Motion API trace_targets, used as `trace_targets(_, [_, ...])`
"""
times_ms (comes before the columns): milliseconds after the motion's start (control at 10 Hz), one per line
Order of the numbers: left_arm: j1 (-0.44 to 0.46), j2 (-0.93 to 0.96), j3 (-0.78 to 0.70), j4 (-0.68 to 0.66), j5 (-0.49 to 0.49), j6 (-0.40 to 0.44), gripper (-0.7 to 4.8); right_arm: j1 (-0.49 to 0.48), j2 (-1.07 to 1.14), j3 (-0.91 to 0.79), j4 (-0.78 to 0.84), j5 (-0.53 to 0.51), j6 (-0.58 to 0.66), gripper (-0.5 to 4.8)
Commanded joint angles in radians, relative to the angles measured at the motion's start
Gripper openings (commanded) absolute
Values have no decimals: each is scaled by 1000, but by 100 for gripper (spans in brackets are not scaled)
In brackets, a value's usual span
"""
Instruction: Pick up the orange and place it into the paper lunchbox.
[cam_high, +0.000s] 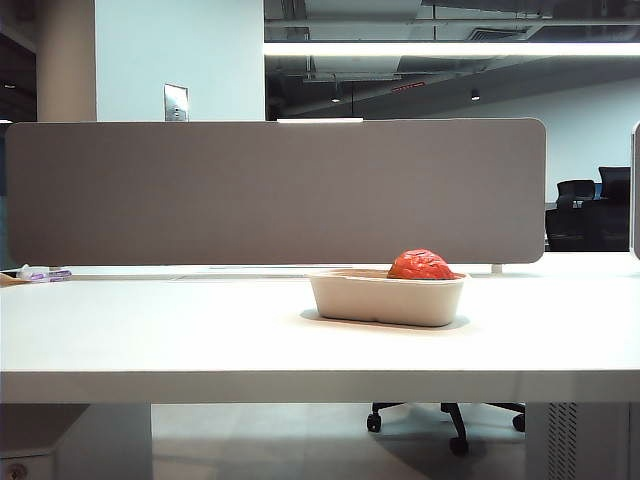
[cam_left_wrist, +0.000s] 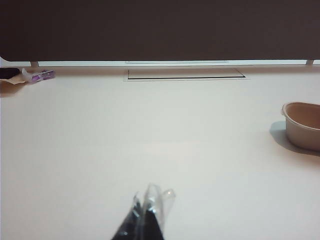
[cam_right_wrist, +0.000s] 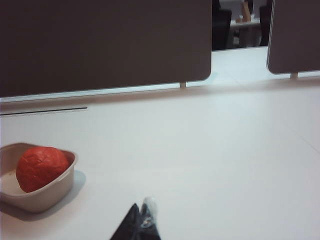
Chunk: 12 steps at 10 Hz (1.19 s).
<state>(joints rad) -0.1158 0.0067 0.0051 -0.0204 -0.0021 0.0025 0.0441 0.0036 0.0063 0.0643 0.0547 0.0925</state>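
Evidently the placing is done, so we judge the step in hand to be the retreat: we keep both arms low and well clear of the lunchbox (cam_high: 386, 297), avoiding any sweep across the table (cam_high: 200, 340) that could nudge the light tray. In the exterior view neither arm appears; only the table, the grey partition (cam_high: 275, 190) behind it and the tray show. The lunchbox sits right of the table's middle, a shallow beige-white oblong with rounded corners and a rolled rim, casting a soft shadow. The orange (cam_high: 422, 265) rests inside it toward one end, its top rising above the rim; the right wrist view shows it against the tray's end wall. Its skin is reddish-orange, wrinkled and bumpy, with a slight gloss. The right gripper (cam_right_wrist: 145, 217) is apart from the tray, its tips pressed together and holding nothing. The left gripper (cam_left_wrist: 150, 210) is well away above bare table, likewise closed and empty, with only the tray's end visible at the edge of its view. A small purple item (cam_left_wrist: 42, 75) lies far off by the partition.
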Motion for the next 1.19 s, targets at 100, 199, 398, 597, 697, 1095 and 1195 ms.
trace_targets(100, [0,-3,-2,6,3,-3,-4,6,-1,-8,10,-2,1,0])
trace_targets(199, [0,-3,-2,6,3,-3,-4,6,-1,-8,7,-15,0,0])
trace_targets(398, [0,-3,-2,6,3,-3,-3,5,-1,-8,8,-30,-15,0])
trace_targets(597, [0,-3,-2,6,2,-3,-3,4,-1,-8,7,-31,-15,0])
trace_targets(697, [0,-3,-2,6,2,-3,-4,4,-1,-8,8,-31,-15,0])
trace_targets(1095, [0,-3,-2,6,2,-3,-4,4,-1,-8,7,-31,-15,0])
trace_targets(1195, [0,-3,-2,6,2,-3,-4,4,-1,-8,7,-31,-15,0])
